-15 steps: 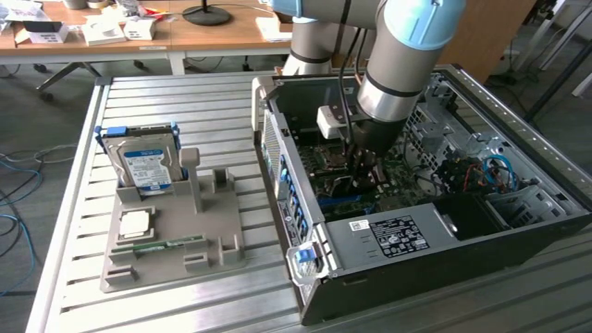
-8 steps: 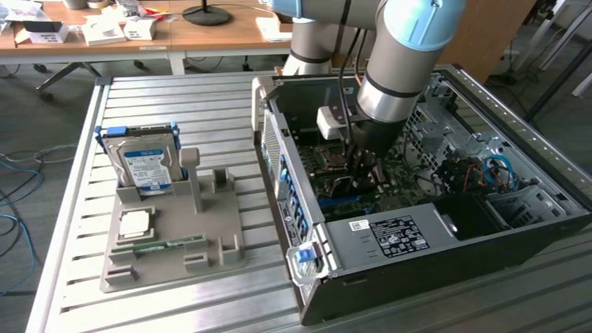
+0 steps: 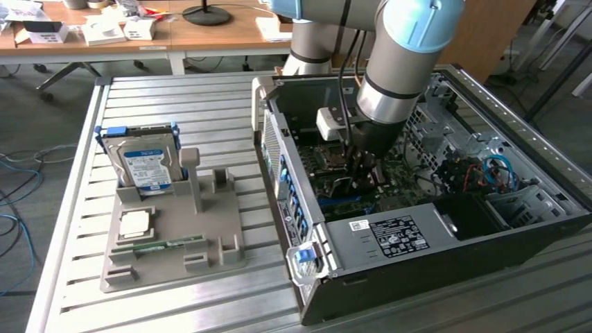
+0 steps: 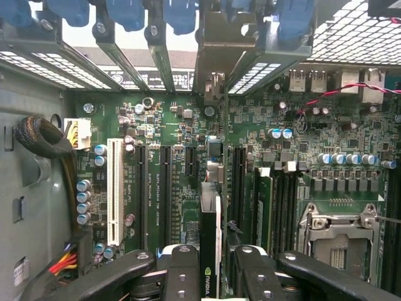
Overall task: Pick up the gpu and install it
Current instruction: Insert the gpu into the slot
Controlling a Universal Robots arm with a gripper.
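Your gripper point(image 4: 213, 256) is clenched on the gpu point(image 4: 209, 219), carried edge-on low inside the computer case point(image 3: 462, 270), close over the motherboard point(image 4: 182, 119); whether it touches a slot I cannot tell. To seat it well, I judge, hold the card parallel to the long black expansion slots point(image 4: 164, 188) and square to the rear slot covers point(image 4: 164, 63) beyond.

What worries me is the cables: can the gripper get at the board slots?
Probably yes: the gripper, with the gpu between its fingers, hangs over the slots inside the open case, and the cables lie by the case wall, not across them.
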